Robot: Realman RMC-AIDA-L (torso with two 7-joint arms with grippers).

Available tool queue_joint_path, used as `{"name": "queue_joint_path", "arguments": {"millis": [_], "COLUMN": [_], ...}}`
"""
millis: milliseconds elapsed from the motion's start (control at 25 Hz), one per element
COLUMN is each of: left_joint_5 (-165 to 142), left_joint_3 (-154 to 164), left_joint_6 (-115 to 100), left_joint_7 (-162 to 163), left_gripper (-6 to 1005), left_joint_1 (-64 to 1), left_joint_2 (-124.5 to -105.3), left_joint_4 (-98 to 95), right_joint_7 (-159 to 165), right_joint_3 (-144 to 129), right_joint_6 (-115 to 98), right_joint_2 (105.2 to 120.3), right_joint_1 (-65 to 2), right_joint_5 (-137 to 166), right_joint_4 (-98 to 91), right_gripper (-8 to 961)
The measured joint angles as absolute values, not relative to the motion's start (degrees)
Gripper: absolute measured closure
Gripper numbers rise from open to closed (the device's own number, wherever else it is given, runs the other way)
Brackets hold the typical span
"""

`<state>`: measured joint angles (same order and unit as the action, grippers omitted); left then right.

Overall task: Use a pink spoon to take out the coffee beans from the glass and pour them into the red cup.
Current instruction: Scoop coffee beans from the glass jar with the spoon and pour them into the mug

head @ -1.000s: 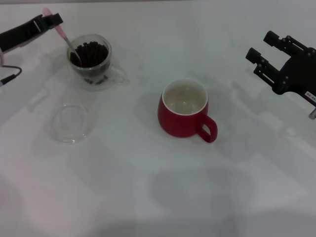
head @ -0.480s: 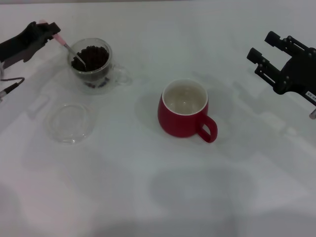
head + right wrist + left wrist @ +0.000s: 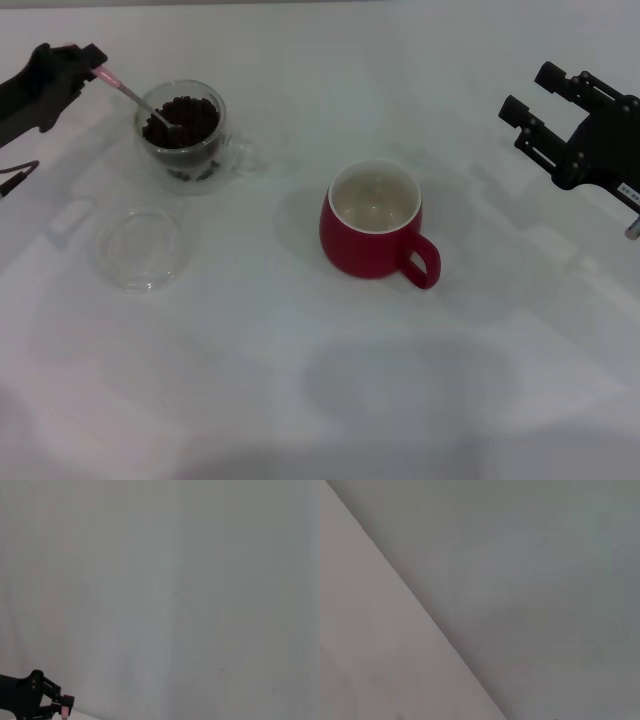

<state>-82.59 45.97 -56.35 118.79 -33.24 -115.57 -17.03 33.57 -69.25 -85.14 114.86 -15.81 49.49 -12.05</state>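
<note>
Since a second ago the left end effector (image 3: 92, 62) has drawn back toward the counter's far left corner and lowered the pink spoon (image 3: 135, 98), which now lies at a shallower slant. Its pale pink handle is pinched between the black fingers, and the thin metal neck crosses the rim of the glass (image 3: 182, 130), the small silver bowl resting on the coffee beans (image 3: 185, 118). Those beans are a heap of tiny dark ovals filling the clear, double-walled glass, whose side handle is faint against the white counter (image 3: 300, 400).

Just in front of the glass lies a flat, round, clear saucer (image 3: 141, 248), hard to make out beyond its rim. Near the middle stands the red cup (image 3: 372, 222), rounded and glossy, white inside, with its loop handle turned toward the right front.

At the right edge the right end effector (image 3: 545, 108) hangs above the counter with its black fingers spread, its body cut off by the picture's border. From the right wrist, the left end effector shows small, low in a corner, against a plain wall.
</note>
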Motion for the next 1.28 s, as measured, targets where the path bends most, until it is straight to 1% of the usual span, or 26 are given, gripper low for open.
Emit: {"name": "queue_joint_path", "arguments": {"millis": [560, 1280], "left_joint_5": [-79.6, -77.2], "left_joint_3": [46.0, 46.0], "left_joint_6": [-59.7, -63.1], "left_joint_7": [118.2, 115.5], "left_gripper": [876, 876], "left_joint_1": [-31.0, -28.5], "left_joint_2": [-115.86, -115.61], "left_joint_4": [-17.5, -19.8], "right_joint_7": [33.9, 34.0], "right_joint_3": [-69.3, -69.3], "right_joint_6": [-84.4, -84.4], "right_joint_2": [114.78, 114.75], "right_joint_1": [-16.0, -16.9], "right_joint_5": [49.5, 49.7], "right_joint_4": [-12.4, -12.6], "right_gripper": [364, 364]}}
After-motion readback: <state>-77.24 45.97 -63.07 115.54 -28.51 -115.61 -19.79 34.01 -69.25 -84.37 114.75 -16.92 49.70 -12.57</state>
